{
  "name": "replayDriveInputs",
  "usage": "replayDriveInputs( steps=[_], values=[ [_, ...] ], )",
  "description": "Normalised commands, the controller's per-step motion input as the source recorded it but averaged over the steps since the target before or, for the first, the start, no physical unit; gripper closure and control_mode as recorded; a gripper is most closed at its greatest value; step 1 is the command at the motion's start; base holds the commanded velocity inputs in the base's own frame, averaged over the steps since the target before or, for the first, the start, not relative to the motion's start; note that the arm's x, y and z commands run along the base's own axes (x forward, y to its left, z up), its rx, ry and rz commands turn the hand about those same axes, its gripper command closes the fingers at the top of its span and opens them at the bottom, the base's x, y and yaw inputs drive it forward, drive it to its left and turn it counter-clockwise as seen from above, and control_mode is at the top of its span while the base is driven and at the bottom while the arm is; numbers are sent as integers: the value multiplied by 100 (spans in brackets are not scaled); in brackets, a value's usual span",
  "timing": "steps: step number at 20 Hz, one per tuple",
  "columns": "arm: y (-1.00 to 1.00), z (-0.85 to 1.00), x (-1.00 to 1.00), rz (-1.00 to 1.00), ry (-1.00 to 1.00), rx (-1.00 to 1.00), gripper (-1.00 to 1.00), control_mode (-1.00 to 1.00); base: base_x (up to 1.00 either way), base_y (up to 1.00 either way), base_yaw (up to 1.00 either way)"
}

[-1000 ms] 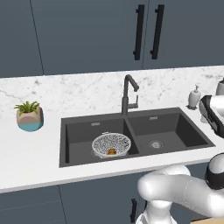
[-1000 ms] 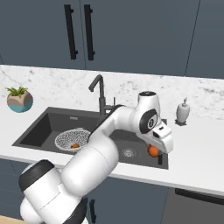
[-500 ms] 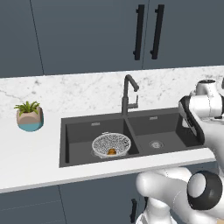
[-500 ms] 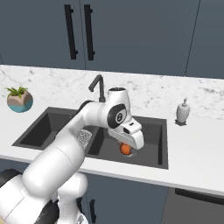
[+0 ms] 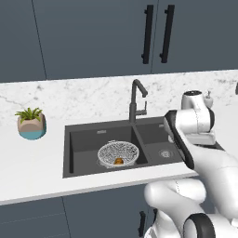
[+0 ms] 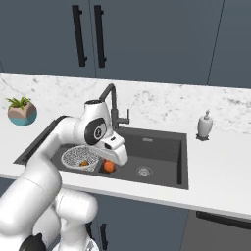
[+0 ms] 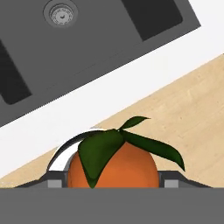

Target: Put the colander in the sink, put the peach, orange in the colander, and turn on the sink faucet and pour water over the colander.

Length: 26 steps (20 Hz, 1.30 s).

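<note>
A plain white worktop (image 5: pixel 42 158) below dark cabinets (image 5: pixel 93 37) carries the sink (image 6: pixel 162 147). The jaws are clamped on the orange (image 6: pixel 109 166), held beside the colander (image 5: pixel 117 154).

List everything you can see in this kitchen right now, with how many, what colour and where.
sink: one, dark grey, double basin, set in the counter.
colander: one, white mesh, in the left basin.
fruit in colander: one, yellow-orange, at its bottom.
fruit with leaves: one, reddish-orange, between the fingers, near the colander.
sink faucet: one, black, behind the sink.
soap dispenser: one, white, counter right of the sink.
potted plant: one, green in a tan-and-teal pot, counter left of the sink.
counter: plain white.
cabinets: dark blue, black handles.
gripper: one, closed on the leafy fruit.
</note>
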Motion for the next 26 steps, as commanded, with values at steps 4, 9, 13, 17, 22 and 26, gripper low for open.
replayDriveInputs(
  steps=[4, 9, 13, 17, 22, 26],
  values=[
    [100, 0, 27, 13, 9, 8, 100, -100, 0, 0, 0],
    [100, 1, 43, 13, 14, 8, 100, -100, 0, 0, 0],
    [100, 0, 66, 12, 17, 6, 100, -100, 0, 0, 0],
    [96, -5, 73, 9, 13, 2, 100, -100, 0, 0, 0],
    [63, -26, 74, 0, 0, 0, 100, -100, 0, 0, 0],
    [26, -59, 62, 1, -3, 0, 100, -100, 0, 0, 0]
  ],
)
